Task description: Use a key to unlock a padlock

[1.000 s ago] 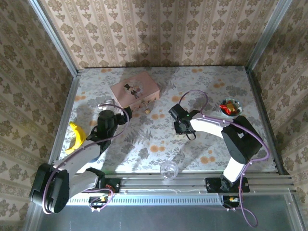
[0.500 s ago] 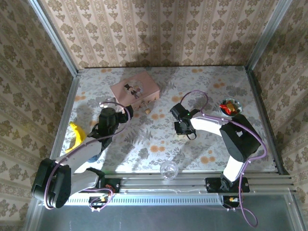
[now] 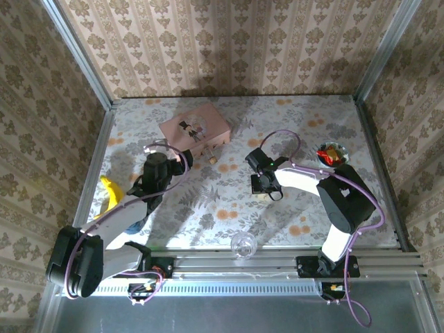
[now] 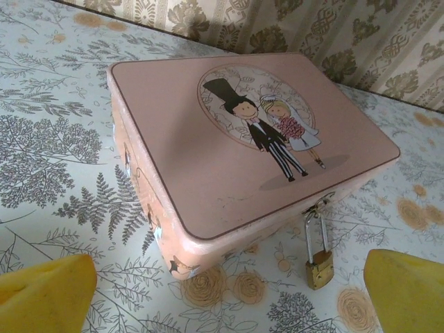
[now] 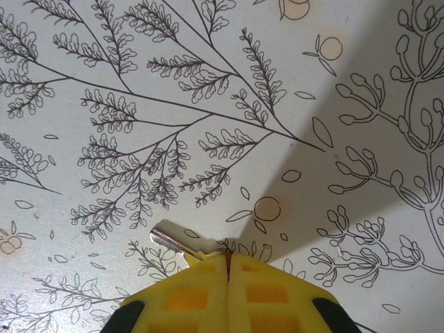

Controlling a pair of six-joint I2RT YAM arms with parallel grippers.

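The tiny brass padlock [image 4: 319, 260] hangs by its thin silvery shackle from the clasp of the pink picture-lidded box [image 4: 229, 146] and rests on the table. From above, the padlock [image 3: 211, 159] sits just in front of the box [image 3: 194, 129]. My left gripper [image 4: 225, 305] is open, its yellow pads [image 4: 45, 295] spread wide. It hovers just short of the box's front corner, to the left of the padlock. My right gripper [image 5: 228, 262] is shut on the key [image 5: 173, 244], low over the table. The silvery blade sticks out to the left. Seen from above, the right gripper [image 3: 262, 186] is at mid-table.
A banana [image 3: 111, 195] lies by the left wall beside my left arm. A clear glass ball [image 3: 242, 244] sits at the near edge. A small bowl of sweets [image 3: 331, 155] stands at the right. Patterned walls close in three sides.
My left gripper has barely moved. The right gripper has stayed nearly still, pinching the key.
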